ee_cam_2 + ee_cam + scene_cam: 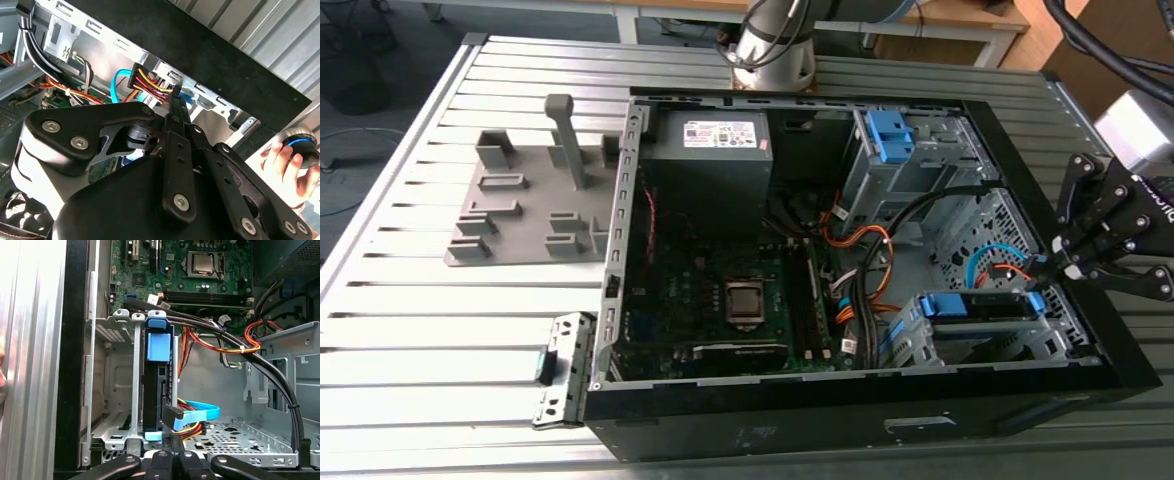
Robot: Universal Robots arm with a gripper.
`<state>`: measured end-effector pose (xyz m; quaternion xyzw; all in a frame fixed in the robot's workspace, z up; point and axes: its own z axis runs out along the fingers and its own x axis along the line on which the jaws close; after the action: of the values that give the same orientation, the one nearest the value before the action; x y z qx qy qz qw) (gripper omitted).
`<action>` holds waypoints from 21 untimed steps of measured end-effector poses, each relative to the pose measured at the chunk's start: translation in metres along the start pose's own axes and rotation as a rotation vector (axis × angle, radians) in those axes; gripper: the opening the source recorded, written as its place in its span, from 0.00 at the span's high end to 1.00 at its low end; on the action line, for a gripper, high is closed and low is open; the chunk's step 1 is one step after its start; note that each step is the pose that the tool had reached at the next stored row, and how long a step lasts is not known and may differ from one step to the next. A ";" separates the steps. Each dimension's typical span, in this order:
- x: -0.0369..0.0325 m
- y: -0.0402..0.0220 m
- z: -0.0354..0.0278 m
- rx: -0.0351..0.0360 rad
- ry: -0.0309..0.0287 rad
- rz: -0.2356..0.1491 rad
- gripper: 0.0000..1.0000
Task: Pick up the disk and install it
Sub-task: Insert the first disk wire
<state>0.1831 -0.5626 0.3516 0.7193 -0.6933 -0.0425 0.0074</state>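
Closed jaws just beside disk (154, 385)

Ribbed silver metal surface (400, 330) with a soft sheen. Computer case (854, 420) has matt black outer panels. The drive cage (136, 390) is bare, dull grey sheet metal. The disk (158, 347) has a smooth blue plastic carrier. The claw (172, 100) is matt black with bright screws.

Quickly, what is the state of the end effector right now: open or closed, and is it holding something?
End effector: closed, fingertips together at the cable connector on the end of the disk; nothing can be seen held between them.
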 end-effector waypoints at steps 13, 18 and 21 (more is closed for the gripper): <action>0.0000 0.0000 0.0000 0.0000 0.0000 0.000 0.76; 0.0000 0.0000 0.0000 0.0000 0.0000 0.000 0.69; 0.0000 0.0000 0.0000 0.0000 0.0000 0.000 0.69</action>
<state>0.1831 -0.5625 0.3517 0.7193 -0.6933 -0.0426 0.0074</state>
